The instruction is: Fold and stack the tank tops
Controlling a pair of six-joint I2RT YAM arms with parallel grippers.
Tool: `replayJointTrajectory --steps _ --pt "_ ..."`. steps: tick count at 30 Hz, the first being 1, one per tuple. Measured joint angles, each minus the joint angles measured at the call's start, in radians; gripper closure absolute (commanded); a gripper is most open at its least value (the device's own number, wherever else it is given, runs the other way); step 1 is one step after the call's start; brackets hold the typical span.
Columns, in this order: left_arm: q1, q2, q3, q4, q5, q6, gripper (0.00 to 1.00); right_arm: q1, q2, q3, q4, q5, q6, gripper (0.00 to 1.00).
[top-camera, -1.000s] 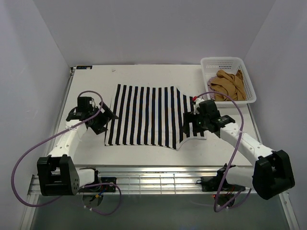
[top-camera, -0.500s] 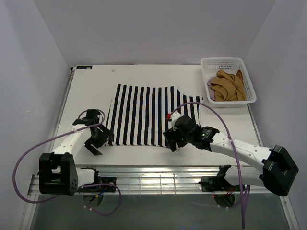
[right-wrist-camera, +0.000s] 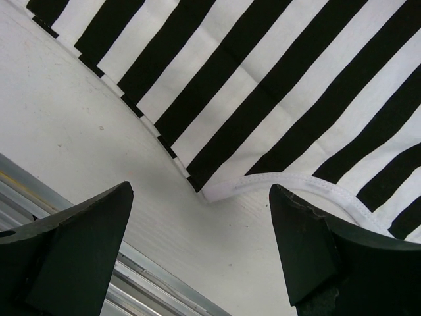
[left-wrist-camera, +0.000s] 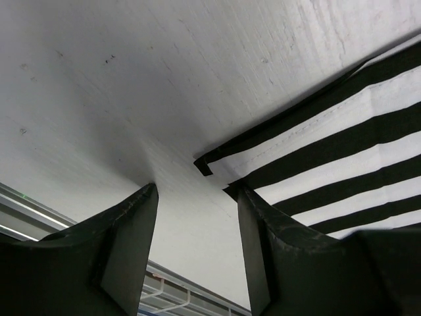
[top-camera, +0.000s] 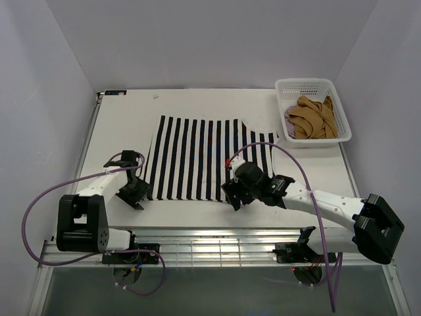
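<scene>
Where spread flat, striped tank top [top-camera: 204, 158]: soft, smooth cloth, near-rectangular.

- Striped tank top [top-camera: 197, 158]: soft matt cloth, stitched hem.
- Table [top-camera: 125, 125]: matt white, faintly grained, lightly scuffed.
- Basket [top-camera: 312, 85]: white plastic mesh.
- Near rail [top-camera: 210, 247]: ribbed, shiny metal.
- Left gripper [left-wrist-camera: 196, 191] fingers [left-wrist-camera: 128, 230]: matt black plastic, slightly rough.

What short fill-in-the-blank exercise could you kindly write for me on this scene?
The tank top spread on the table is patterned in black and white ____.
The left gripper and right gripper both stand ____ at its near edge.
The tan-brown top lies in the basket at the table's far ____ corner.
Missing: stripes; open; right.
</scene>
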Motion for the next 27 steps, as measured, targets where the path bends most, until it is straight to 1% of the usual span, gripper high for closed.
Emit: replayJointTrajectory --steps 6,9,10,13,14,15,22,23,24,25,27 --pt "0.014 0.01 0.007 0.005 0.002 0.002 0.42 0.01 0.0 0.0 0.0 0.002 -0.003 0.1" --pt "0.014 0.013 0.008 0.015 0.004 0.008 0.53 0.018 0.0 0.0 0.0 0.003 -0.009 0.1" --pt "0.016 0.014 0.008 0.022 0.005 0.01 0.62 0.022 0.001 0.0 0.001 0.003 -0.014 0.09" --pt "0.02 0.021 0.009 0.047 0.021 0.016 0.8 0.039 0.016 0.0 0.005 0.003 -0.035 0.07" --pt "0.021 0.024 0.01 0.056 0.029 0.02 0.93 0.046 0.026 0.0 0.005 0.003 -0.042 0.06" --pt "0.021 0.029 0.012 0.064 0.037 0.021 1.0 0.053 0.037 0.0 0.005 0.003 -0.051 0.05" --pt "0.022 0.055 0.032 0.067 0.058 0.06 1.0 0.095 0.114 0.0 0.004 0.002 -0.084 0.0" --pt "0.022 0.054 0.031 0.068 0.059 0.062 1.0 0.101 0.117 0.0 0.004 0.002 -0.087 0.04" --pt "0.023 0.052 0.03 0.07 0.059 0.063 1.0 0.107 0.119 0.0 0.005 0.002 -0.091 0.06" --pt "0.023 0.047 0.027 0.074 0.059 0.065 1.0 0.111 0.122 0.0 0.005 0.002 -0.093 0.12" --pt "0.023 0.03 0.014 0.087 0.056 0.066 1.0 0.116 0.132 0.002 0.005 0.002 -0.099 0.19"
